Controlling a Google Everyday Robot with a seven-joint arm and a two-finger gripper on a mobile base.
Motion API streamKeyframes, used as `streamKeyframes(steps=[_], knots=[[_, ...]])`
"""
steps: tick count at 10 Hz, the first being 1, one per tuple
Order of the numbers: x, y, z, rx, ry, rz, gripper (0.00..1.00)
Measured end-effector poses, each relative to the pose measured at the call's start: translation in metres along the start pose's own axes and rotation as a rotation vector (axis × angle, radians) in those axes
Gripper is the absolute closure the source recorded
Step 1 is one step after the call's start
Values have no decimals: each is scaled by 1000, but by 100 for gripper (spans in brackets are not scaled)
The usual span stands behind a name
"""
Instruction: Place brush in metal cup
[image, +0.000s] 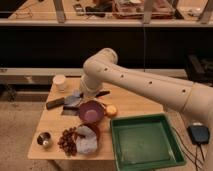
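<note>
The brush (102, 93) is held above the wooden table (135, 102), its slim black handle sticking out to the right from under my wrist. Its head is hidden behind the arm. My gripper (83, 95) hangs well above the table just left of that handle, above the purple bowl's far rim, largely covered by my own forearm. It is shut, and the brush is held in it. The metal cup (44, 140) stands small and shiny at the table's front left corner, well away from the gripper.
A purple bowl (91, 111) sits mid-table with an orange fruit (111, 110) beside it. A black bar (55, 103), a pale blue item (73, 100) and a white cup (60, 81) are to the left. Dark grapes (67, 141) and a crumpled bag (87, 141) lie in front. A green tray (145, 142) is at front right.
</note>
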Motion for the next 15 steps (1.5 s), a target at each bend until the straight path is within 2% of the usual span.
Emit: streamKeyframes(steps=[3, 5, 8, 15], knots=[[-24, -11, 9, -7, -1, -63, 100], [-44, -19, 15, -2, -16, -101, 100], [-59, -23, 19, 2, -39, -149, 100], [-57, -23, 20, 8, -32, -151, 100]])
